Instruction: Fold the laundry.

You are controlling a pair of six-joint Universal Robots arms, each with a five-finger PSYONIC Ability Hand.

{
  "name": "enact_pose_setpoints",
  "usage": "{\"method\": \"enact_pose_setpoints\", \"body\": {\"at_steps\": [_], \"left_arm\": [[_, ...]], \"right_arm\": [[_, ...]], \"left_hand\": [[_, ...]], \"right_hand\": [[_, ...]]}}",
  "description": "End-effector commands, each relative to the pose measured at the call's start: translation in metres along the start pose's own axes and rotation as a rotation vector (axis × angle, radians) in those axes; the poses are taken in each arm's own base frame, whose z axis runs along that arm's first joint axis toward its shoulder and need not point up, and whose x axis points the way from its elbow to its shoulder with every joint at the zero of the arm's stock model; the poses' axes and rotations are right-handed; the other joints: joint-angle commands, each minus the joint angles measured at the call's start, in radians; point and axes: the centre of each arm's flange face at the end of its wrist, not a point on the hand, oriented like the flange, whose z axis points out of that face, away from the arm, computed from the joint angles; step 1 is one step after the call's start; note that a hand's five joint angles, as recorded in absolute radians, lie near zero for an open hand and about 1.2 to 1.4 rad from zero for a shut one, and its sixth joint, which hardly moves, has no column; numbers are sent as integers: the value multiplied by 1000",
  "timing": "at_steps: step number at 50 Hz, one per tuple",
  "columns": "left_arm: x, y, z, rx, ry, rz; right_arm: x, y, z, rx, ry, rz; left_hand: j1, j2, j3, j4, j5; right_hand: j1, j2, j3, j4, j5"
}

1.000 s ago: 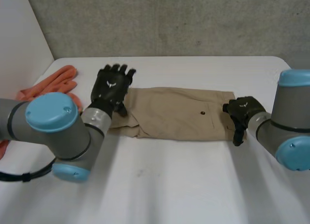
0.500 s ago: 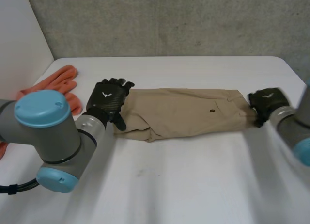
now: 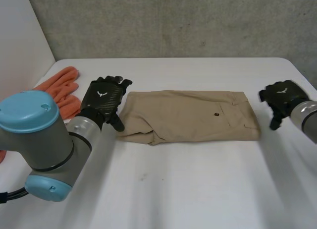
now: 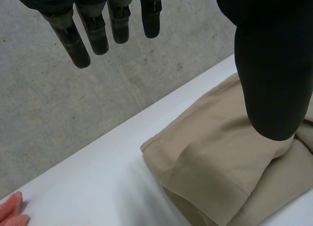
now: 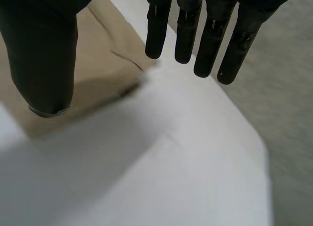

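Left hand (image 3: 105, 97) and right hand (image 3: 281, 96) both open, empty, at opposite ends of khaki trousers (image 3: 190, 116). Grab both layers before you fold.

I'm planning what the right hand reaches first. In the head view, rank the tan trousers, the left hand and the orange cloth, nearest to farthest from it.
1. Tan trousers, in the middle, their end close beside the right hand.
2. Left hand, at the trousers' other end.
3. Orange cloth, beyond the left hand, farthest to the robot's left.
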Motion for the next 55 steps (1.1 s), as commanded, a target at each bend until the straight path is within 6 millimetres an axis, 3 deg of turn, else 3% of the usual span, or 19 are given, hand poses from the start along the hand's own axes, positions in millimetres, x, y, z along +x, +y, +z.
{"method": "enact_pose_setpoints", "body": {"at_steps": [1,6,16,17,20,31,35,37,40,44,45,48,49,51,52,55], "left_arm": [[1,1,-1,-2,3,0],[2,2,-2,-7,7,-6],[0,6,-2,-17,3,-10],[0,5,-2,-16,3,-10],[0,6,-1,-16,4,-10],[1,4,-2,-12,5,-9],[0,4,-2,-11,2,-9],[0,4,-2,-11,2,-9],[0,3,-2,-7,1,-9],[0,0,0,5,0,-9],[-1,-2,1,13,-2,-9],[-2,-7,4,32,-9,-7],[-3,-11,6,47,-13,-7],[-4,-15,8,61,-18,-7],[-4,-17,8,68,-18,-5],[-6,-27,13,101,-31,-7]], "right_arm": [[-21,6,1,32,-143,126],[-31,26,19,-5,-177,194],[-39,41,38,-26,-194,212],[-39,42,39,-26,-194,212],[-38,41,43,-8,-174,203],[-2,34,35,-57,61,94],[19,29,27,-94,128,-96],[29,17,23,-86,173,-234],[29,4,21,-64,196,-339],[-18,-47,18,129,133,-424],[-38,-64,14,211,92,-443],[-75,-85,5,355,5,-480],[-97,-95,-2,443,-57,-500],[-121,-100,-12,515,-129,-517],[-142,-104,-22,579,-199,-531],[-171,-99,-32,620,-310,-537]], "left_hand": [[-12,-26,-34,-27,-44],[-12,-26,-34,-27,-44],[-12,-26,-34,-27,-44],[-12,-26,-34,-27,-44],[-12,-26,-34,-27,-44],[-12,-26,-34,-27,-44],[-12,-26,-34,-27,-44],[-12,-26,-34,-27,-44],[-12,-26,-34,-27,-44],[-12,-26,-34,-27,-44],[-12,-26,-34,-27,-44],[-12,-26,-34,-27,-44],[-12,-26,-34,-27,-44],[-12,-26,-34,-27,-44],[-12,-26,-34,-27,-44],[-12,-26,-34,-27,-44]], "right_hand": [[83,23,32,33,36],[156,96,105,106,109],[350,290,299,300,302],[408,348,358,359,361],[973,913,922,924,926],[986,926,935,937,939],[986,926,935,937,939],[986,926,935,937,939],[986,926,935,937,939],[986,926,935,937,939],[986,926,935,937,939],[986,926,935,937,939],[986,926,935,937,939],[986,926,935,937,939],[986,926,935,937,939],[986,926,935,937,939]]}}
